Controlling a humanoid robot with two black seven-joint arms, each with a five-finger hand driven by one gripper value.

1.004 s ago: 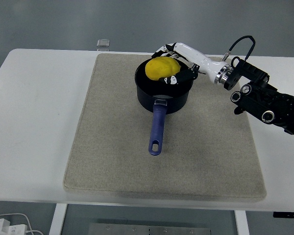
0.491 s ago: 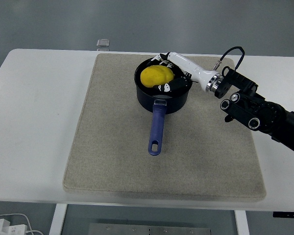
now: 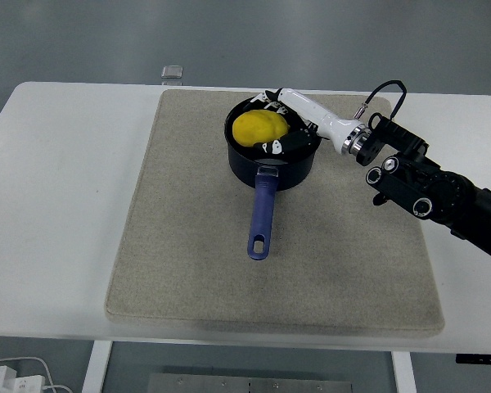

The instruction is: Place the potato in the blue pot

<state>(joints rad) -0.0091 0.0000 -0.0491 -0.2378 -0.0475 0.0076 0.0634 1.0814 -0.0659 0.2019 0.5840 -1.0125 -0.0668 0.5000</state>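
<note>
A yellow potato (image 3: 258,129) is high inside the dark blue pot (image 3: 295,168), which stands at the back middle of the mat with its blue handle (image 3: 262,217) pointing toward me. My right hand (image 3: 285,123) reaches into the pot from the right, its fingers curled around the potato. The white forearm (image 3: 323,117) slopes down over the pot's rim. Whether the potato rests on the pot's bottom cannot be told. The left arm is out of view.
A beige mat (image 3: 188,246) covers the middle of the white table (image 3: 57,205). A small clear object (image 3: 173,72) lies at the table's back edge. The right arm's black body (image 3: 434,192) hangs over the mat's right side.
The right hand has lowered the potato from above the rim down into the pot. In the last half second it barely moved.
</note>
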